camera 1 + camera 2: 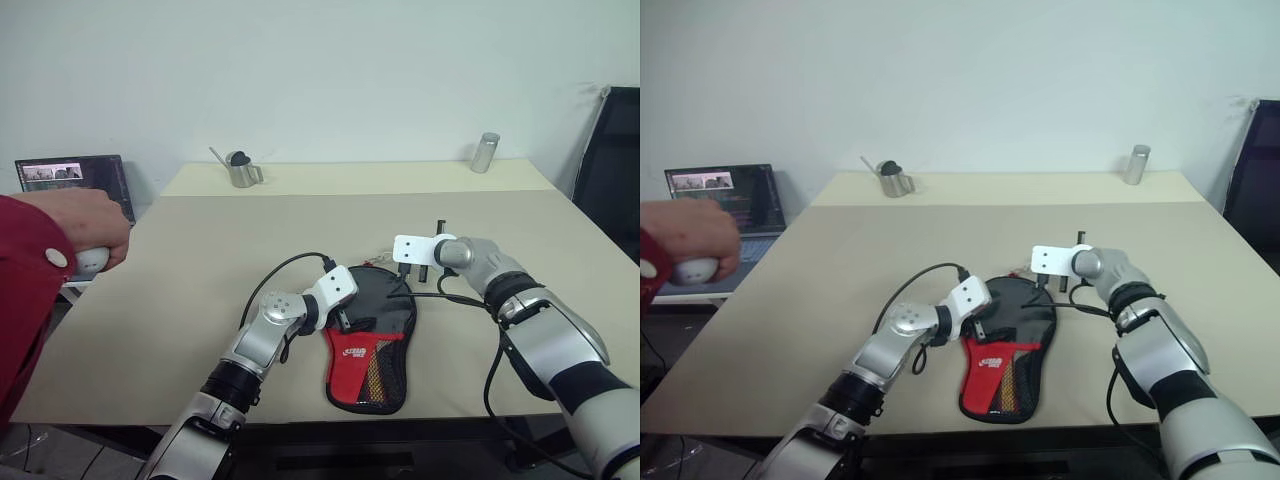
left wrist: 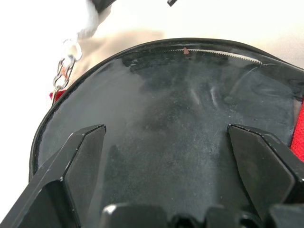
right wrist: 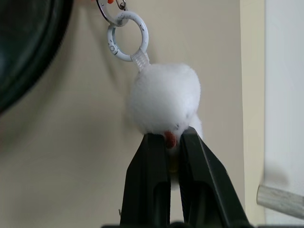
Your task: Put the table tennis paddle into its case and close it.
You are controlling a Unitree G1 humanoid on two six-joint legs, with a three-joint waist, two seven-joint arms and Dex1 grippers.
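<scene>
Black and red fabric case (image 1: 372,345) flat on the beige table (image 1: 200,280), near the front edge, round end far, narrow end toward the near edge. Red panel with white logo and a mesh pocket on its near half; round far half black and glossy, zip teeth running along the far rim in the left wrist view. Cannot tell whether the table tennis paddle sits inside; no handle or red-edged blade visible anywhere on the table.

Left gripper (image 2: 166,156) spread wide, one black finger on each side over the round black face of the case, just above it or resting on it; contact unclear.

Right gripper (image 3: 167,142) pinched together on the small white duck charm (image 3: 164,97), just beyond the far right rim of the case. White fluffy body, a dab of red at the pinch, a pale ring (image 3: 127,35) and short chain leading back to the case's edge.

Farther off: metal pitcher (image 1: 240,169) at the far left of the table, metal cup (image 1: 485,152) at far right, laptop (image 1: 75,180) off the left side, and a person's hand (image 1: 85,235) in a red sleeve holding a white object.
</scene>
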